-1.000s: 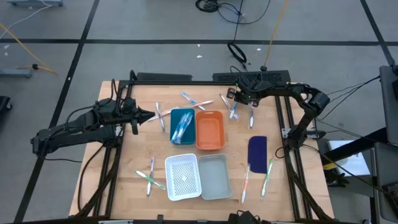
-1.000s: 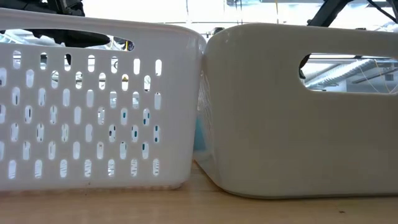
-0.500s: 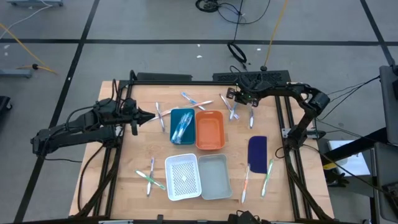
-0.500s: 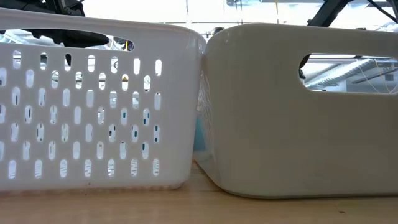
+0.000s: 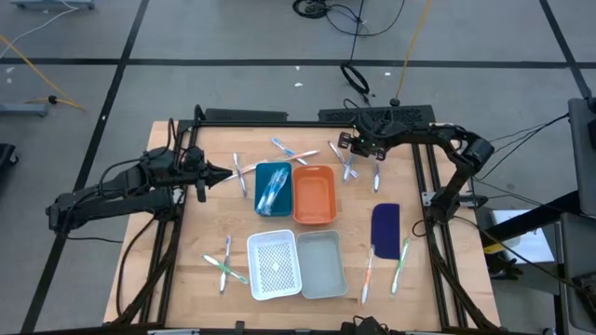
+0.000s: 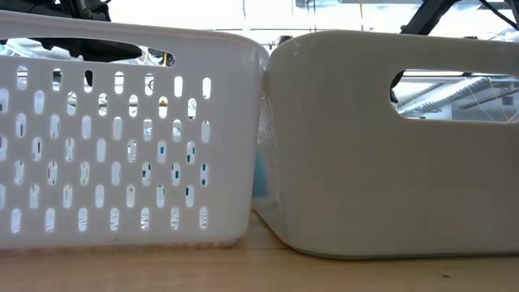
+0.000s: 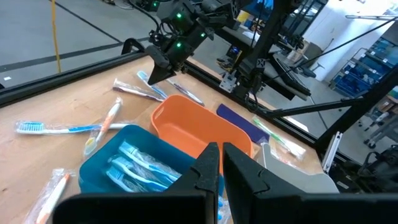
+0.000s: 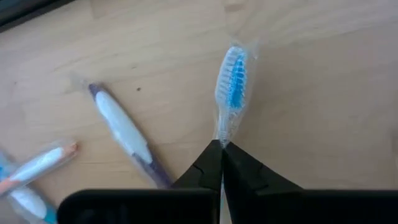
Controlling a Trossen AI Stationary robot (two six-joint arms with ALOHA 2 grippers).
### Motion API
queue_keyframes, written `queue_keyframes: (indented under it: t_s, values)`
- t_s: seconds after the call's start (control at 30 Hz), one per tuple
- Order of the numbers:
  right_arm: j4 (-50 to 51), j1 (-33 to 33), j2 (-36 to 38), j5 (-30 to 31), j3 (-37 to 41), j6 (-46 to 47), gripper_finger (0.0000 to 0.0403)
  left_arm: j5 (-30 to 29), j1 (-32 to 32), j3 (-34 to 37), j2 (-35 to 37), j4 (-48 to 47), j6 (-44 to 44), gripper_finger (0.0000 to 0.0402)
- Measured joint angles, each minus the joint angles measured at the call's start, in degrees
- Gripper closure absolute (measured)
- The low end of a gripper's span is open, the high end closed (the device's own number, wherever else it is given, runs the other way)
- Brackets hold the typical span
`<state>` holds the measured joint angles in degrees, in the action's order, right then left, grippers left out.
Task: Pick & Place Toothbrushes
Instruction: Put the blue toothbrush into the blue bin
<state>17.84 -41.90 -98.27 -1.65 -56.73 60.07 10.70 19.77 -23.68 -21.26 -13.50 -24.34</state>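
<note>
The right gripper [image 8: 222, 149] is down at the wooden table [image 5: 186, 261], its two dark fingers pinched together on the neck of a blue-bristled toothbrush [image 8: 231, 87] still in its clear wrapper; the head sticks out past the fingertips and lies on the wood. In the high view this gripper [image 5: 346, 147] sits just beyond the far right corner of the orange tray [image 5: 315, 194], among a small cluster of loose toothbrushes [image 5: 352, 169]. Close by the held brush lies a purple-and-white toothbrush [image 8: 124, 137], and an orange-tipped one [image 8: 37, 163] a little farther off.

The left gripper [image 7: 216, 163] hovers with its fingers nearly together, holding nothing, on the side of the blue tray [image 5: 273, 188] away from the orange tray, which the blue one touches. Several wrapped toothbrushes [image 7: 140, 168] lie inside the blue tray. More toothbrushes [image 5: 240, 172] lie crossed on the wood beside it.

Nearer the front edge than the orange tray stand a white perforated basket [image 5: 274, 264] and a grey bin [image 5: 323, 263], side by side. A dark blue flat piece [image 5: 386, 226] lies to the right of the orange tray.
</note>
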Motion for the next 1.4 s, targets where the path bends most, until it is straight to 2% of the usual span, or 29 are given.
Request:
queue_keyframes:
  t_s: [0.17, 0.7, 0.93, 1.07, 1.23, 1.4]
  values:
    - [0.05, 0.03, 2.47, -0.08, 0.00, 0.29, 0.0403, 0.00, 0.02, 0.00, 0.00, 0.02, -0.44, 0.0382]
    - [-0.84, 1.89, 20.18, 1.72, 0.00, -3.10, 0.0403, -0.10, 0.00, 0.00, -0.09, 0.09, -5.96, 0.0382]
    - [-8.70, 6.37, 22.22, 0.67, 0.00, -4.44, 0.0403, -2.99, 0.02, 0.02, -0.11, 1.27, -9.95, 0.0372]
    - [-15.42, 9.33, 22.22, -1.53, 0.00, -4.60, 0.0403, -3.04, 0.00, 0.00, -0.93, 5.89, -11.18, 0.0331]
    - [-23.80, 12.73, 22.20, -1.67, 0.00, -4.69, 0.0403, -2.30, -0.19, -0.04, -4.83, 13.52, -13.26, 0.0243]
    - [-32.81, 14.87, 22.05, -5.52, 0.00, -4.69, 0.0403, -2.05, -2.15, -0.04, -11.97, 22.86, -13.70, 0.0160]
